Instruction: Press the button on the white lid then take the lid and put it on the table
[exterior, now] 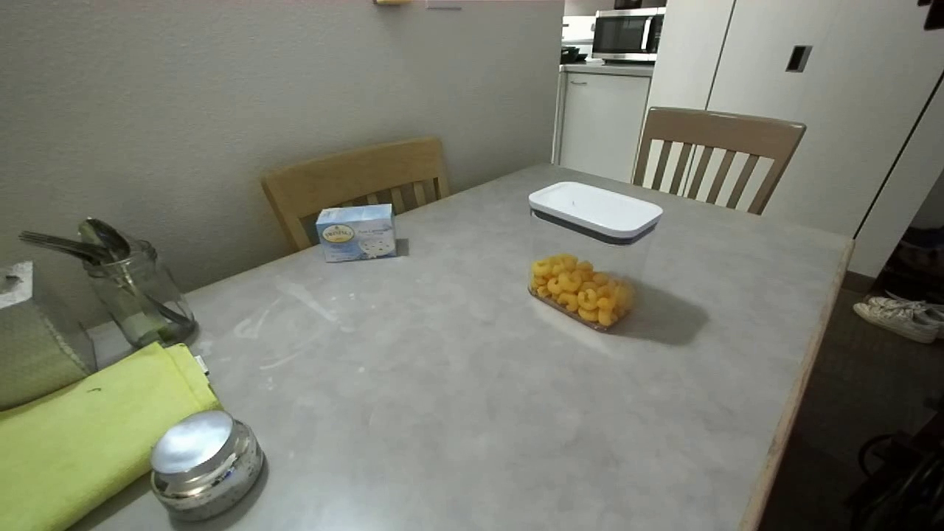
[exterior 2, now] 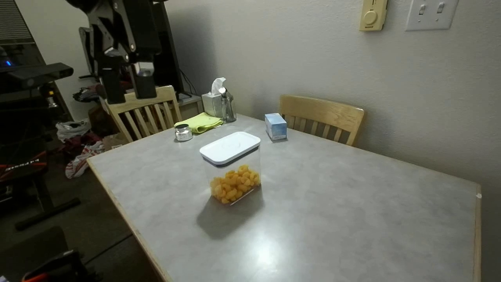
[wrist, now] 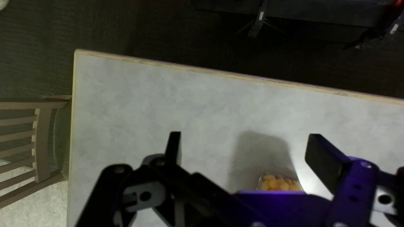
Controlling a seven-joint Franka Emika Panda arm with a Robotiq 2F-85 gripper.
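The white lid (exterior: 596,209) (exterior 2: 231,147) sits on top of a clear container (exterior: 590,258) of yellow food, seen in both exterior views. Its button (exterior 2: 235,145) is only a faint outline against the white top. Under the container spreads the grey table (exterior: 442,413) (exterior 2: 352,203). High above the tabletop, my gripper (exterior 2: 131,94) hangs in an exterior view, its fingers apart and nothing between them. The wrist view also shows the gripper (wrist: 244,138) with wide-set fingers; its body hides the lid there, leaving a corner of yellow food (wrist: 281,184) visible.
A blue tea box (exterior: 358,234) stands near the wall-side edge. Grouped at one end are a silver metal jar (exterior: 206,464), a yellow cloth (exterior: 103,435), a glass jar with cutlery (exterior: 140,295) and a tissue box (exterior 2: 211,105). Wooden chairs (exterior 2: 321,117) border the table.
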